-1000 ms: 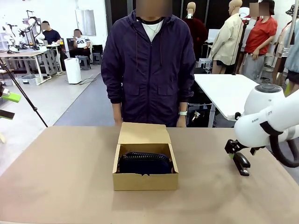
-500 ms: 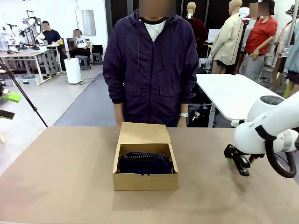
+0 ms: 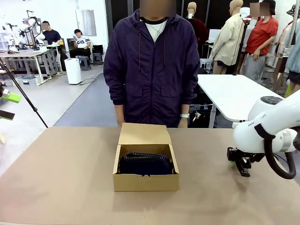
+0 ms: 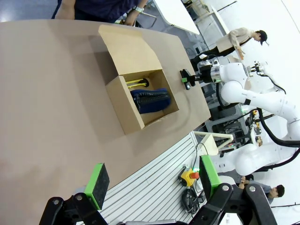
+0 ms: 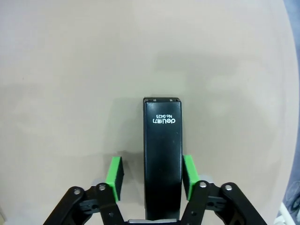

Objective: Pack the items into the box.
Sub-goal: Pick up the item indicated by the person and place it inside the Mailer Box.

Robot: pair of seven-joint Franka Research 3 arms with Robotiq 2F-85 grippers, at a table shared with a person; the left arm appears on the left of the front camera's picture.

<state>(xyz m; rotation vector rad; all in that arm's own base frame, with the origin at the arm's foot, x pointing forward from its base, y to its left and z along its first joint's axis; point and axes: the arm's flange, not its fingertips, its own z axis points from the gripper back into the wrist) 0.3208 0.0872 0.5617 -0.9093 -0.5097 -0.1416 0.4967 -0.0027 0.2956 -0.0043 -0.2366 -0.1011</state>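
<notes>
Two green pads (image 5: pixel 115 171) of the right gripper (image 5: pixel 152 165) straddle the small black stapler (image 5: pixel 162 140), which lies flat on the tan table (image 5: pixel 70 70). One pad sits just beside the stapler's flank and the other stands off with a visible gap, so the jaws are open and not yet clamped. The left gripper (image 4: pixel 153 180) hangs high over the table, jaws spread wide with nothing between them.

Mid-table stands the small brown cardboard box (image 3: pixel 146 182), its flap lid (image 3: pixel 143 133) thrown back towards the person (image 3: pixel 150 65) at the far side. Inside lie the dark navy zippered soft pouch (image 3: pixel 145 164) and, beside it on the lid side, the slim yellow-and-black utility knife (image 4: pixel 135 83).

By my reading two items are packed. The stapler, well apart from the box, remains to be gripped, carried over and placed.
</notes>
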